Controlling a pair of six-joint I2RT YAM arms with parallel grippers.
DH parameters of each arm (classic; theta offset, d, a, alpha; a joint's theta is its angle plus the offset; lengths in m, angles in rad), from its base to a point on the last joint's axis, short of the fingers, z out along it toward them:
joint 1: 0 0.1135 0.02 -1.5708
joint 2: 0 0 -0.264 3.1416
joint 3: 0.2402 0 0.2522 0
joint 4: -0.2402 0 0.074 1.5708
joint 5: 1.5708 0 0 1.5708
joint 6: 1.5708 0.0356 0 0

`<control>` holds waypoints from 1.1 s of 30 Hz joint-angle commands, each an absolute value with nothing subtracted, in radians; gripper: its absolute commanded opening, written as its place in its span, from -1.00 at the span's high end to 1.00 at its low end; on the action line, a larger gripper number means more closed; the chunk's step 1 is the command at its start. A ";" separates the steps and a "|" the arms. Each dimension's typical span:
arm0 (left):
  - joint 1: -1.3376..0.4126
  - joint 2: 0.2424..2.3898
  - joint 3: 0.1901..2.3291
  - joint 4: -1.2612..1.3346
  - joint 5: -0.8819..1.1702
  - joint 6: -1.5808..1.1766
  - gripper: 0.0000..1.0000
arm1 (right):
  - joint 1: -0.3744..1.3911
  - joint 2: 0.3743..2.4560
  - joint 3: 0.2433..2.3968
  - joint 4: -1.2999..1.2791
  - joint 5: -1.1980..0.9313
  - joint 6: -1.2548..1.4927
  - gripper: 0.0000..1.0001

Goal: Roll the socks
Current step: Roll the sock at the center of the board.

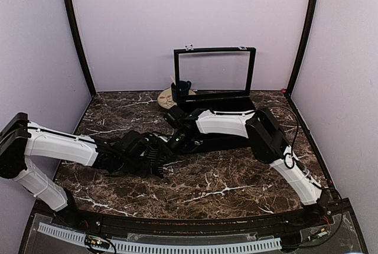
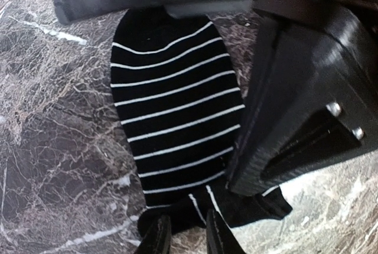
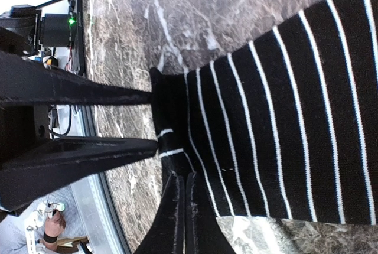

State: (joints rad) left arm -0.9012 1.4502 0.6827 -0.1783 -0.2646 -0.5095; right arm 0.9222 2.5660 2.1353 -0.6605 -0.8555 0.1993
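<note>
The sock (image 2: 177,106) is black with thin white stripes and lies flat on the marble table (image 2: 53,147). In the left wrist view my left gripper (image 2: 188,230) is part open at the sock's folded near end, one finger on each side of the fold. The right wrist view shows the same part-open fingers, with my left gripper (image 3: 155,118) coming in from the left. My right gripper (image 3: 184,186) is shut, its fingers pressed together and its tips touching the sock's (image 3: 277,118) edge beside that fold. From above, both grippers meet at mid table (image 1: 168,147) and hide part of the sock.
A black open-frame box (image 1: 214,71) stands at the back of the table. A dark blue mug (image 1: 183,88) sits on a tan disc (image 1: 167,97) to its left. A low black tray (image 1: 224,143) lies under the right arm. Purple walls close in the table.
</note>
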 commanded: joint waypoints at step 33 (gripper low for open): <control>-0.839 1.523 0.664 -0.233 -0.166 -0.615 0.63 | 0.922 2.548 2.120 -0.624 -0.785 0.196 0.65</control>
State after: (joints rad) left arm -0.8543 1.5253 0.6994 -0.1913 -0.1944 -0.5892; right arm 0.9276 2.5786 2.1548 -0.6769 -0.8021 0.1925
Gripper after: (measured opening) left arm 0.185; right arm 0.169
